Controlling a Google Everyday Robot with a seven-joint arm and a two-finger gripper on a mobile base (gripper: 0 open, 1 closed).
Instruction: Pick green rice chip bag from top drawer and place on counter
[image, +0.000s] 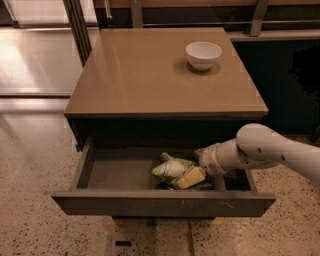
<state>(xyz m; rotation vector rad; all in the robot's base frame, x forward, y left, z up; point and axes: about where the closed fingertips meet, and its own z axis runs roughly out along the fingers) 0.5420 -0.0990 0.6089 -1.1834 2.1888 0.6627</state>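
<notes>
The top drawer (120, 176) is pulled open below the counter (150, 70). The green rice chip bag (171, 169) lies crumpled on the drawer floor, right of the middle. My white arm comes in from the right and reaches down into the drawer. My gripper (192, 176) is at the bag's right side, with a tan finger (190, 178) lying against the bag. The wrist hides how the fingers stand.
A white bowl (203, 54) stands on the counter's back right. The drawer's front panel (160, 204) juts out toward me. Speckled floor lies to the left, and dark metal posts (77, 27) stand behind the counter's left corner.
</notes>
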